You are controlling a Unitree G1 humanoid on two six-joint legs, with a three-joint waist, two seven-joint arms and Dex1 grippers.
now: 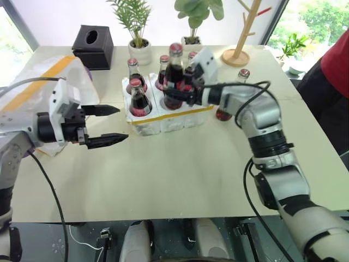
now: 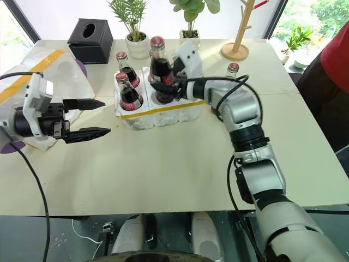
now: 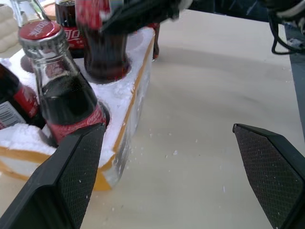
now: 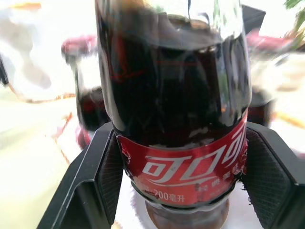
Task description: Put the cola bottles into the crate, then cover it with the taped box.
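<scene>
We record the held cola bottle [image 4: 174,109] with neck and cap cut off by the frame's upper edge in the right wrist view; the other bottles behind it are blurred beyond telling apart. The crate [image 1: 169,117] hides the lower bodies of its seated bottles. The taped box [image 1: 41,82] is partly masked by the left arm, and a person's red sleeve [image 1: 337,52] is cut by the edge.
</scene>
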